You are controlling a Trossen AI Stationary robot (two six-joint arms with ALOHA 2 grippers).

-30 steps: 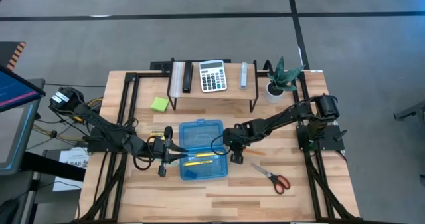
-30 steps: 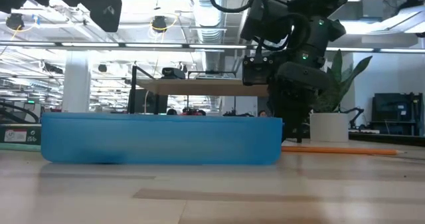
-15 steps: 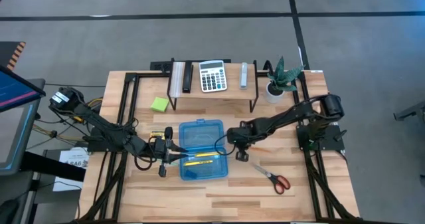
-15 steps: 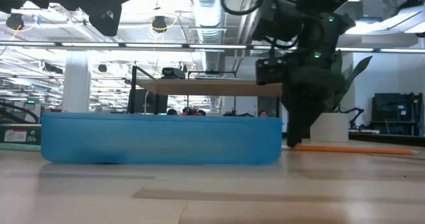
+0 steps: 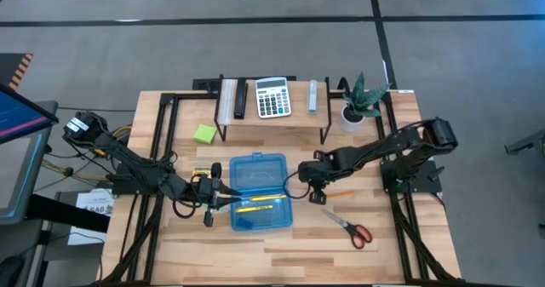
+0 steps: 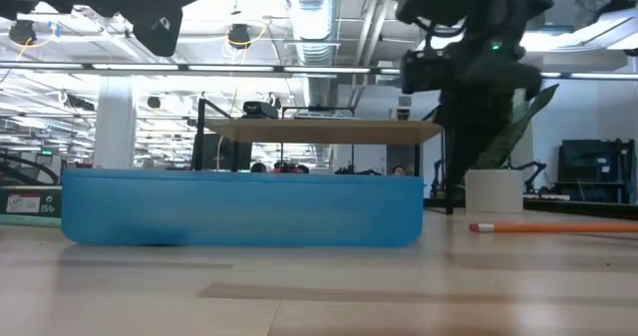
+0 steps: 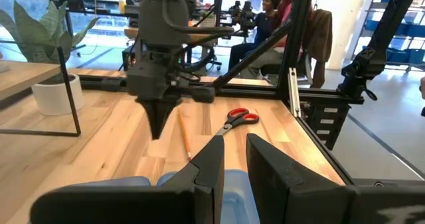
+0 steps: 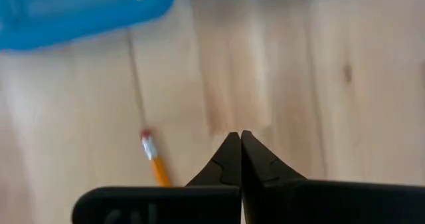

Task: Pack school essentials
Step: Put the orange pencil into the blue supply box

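Observation:
An open blue box lies mid-table with a yellow pencil inside. An orange pencil lies flat on the table to the box's right, and it also shows in the low view. Red-handled scissors lie flat nearer the front. A lime-green sticky-note pad lies at the back left. My left gripper hovers over the box's left edge, with a narrow gap between its fingers. My right gripper is shut and empty, raised above the table near the pencil's eraser end.
A raised wooden shelf at the back carries a calculator and other small items. A potted plant stands at the back right. Black frame rails run along both table sides. Bare wood lies in front of the box.
My right gripper, shut, has gone toward the table's right edge with its fingertips low beside the orange pencil's end, then risen. The orange pencil has slid along the table toward the right edge, away from the box.

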